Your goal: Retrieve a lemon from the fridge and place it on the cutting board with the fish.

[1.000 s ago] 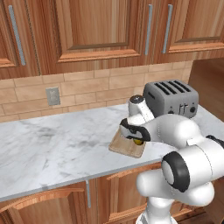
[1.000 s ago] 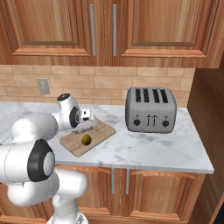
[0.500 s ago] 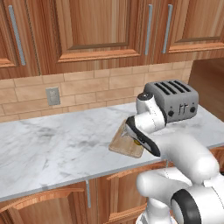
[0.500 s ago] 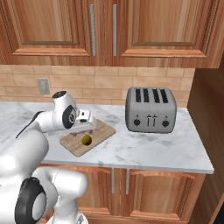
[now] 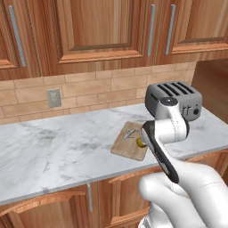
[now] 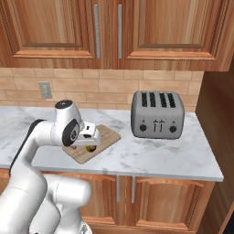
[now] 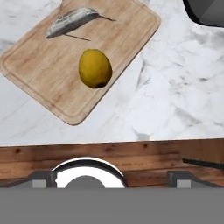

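The lemon (image 7: 94, 68) lies free on the light wooden cutting board (image 7: 41, 72), a short way from the silvery fish (image 7: 72, 21) at the board's far end. My gripper (image 7: 111, 179) hangs above the counter's front edge, back from the board, open, with nothing between its fingertips (image 7: 41, 178). In the right base view the gripper (image 6: 90, 139) hovers over the board (image 6: 106, 135) and partly covers the lemon (image 6: 90, 147). From the left base view the arm hides part of the lemon (image 5: 140, 143) next to the fish (image 5: 130, 134). The fridge is out of view.
A silver four-slot toaster (image 6: 157, 114) stands on the grey marble counter (image 6: 151, 157) to the right of the board. Wooden wall cabinets (image 5: 102, 31) hang above, a brick backsplash with an outlet (image 5: 54, 97) runs behind, and wooden cabinet fronts (image 7: 144, 155) sit below the counter edge.
The arm has drawn back and up from the board toward the counter's front edge. The lemon has stayed on the board, and the jaws have stayed wide.
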Controlling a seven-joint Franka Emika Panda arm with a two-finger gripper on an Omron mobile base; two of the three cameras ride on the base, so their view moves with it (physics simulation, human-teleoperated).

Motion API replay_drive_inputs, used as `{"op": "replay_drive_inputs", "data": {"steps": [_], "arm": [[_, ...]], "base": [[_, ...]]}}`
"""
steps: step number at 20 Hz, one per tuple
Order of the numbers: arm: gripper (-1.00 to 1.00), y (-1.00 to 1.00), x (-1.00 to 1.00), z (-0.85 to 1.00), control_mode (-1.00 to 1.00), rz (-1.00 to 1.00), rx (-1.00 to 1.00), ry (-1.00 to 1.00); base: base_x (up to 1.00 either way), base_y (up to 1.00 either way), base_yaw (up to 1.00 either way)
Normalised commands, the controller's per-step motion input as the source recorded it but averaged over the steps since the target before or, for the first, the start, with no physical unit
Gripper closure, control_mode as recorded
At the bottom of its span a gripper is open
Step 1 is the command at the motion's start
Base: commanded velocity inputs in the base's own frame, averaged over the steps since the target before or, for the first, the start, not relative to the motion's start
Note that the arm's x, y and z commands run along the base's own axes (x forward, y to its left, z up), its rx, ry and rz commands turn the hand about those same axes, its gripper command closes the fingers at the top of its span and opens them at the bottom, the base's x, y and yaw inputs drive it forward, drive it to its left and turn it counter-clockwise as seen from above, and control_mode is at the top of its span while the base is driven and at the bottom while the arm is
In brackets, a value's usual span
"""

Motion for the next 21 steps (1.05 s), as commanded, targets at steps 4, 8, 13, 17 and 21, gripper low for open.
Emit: {"op": "replay_drive_inputs", "data": {"steps": [4,8,13,17,21], "arm": [[-1.00,0.00,-0.35,0.34,-1.00,0.00,0.19,0.00],[-1.00,0.00,-0.04,0.36,-1.00,-0.02,0.01,0.00],[-1.00,0.00,0.00,0.26,-1.00,-0.05,0.00,0.04],[-1.00,0.00,0.00,0.11,-1.00,-0.04,0.00,0.05],[-1.00,0.05,-0.04,0.04,-1.00,-0.06,0.00,0.00]], "base": [[0.00,0.00,0.00],[0.00,0.00,0.00],[0.00,0.00,0.00],[0.00,0.00,0.00],[0.00,0.00,0.00]]}}
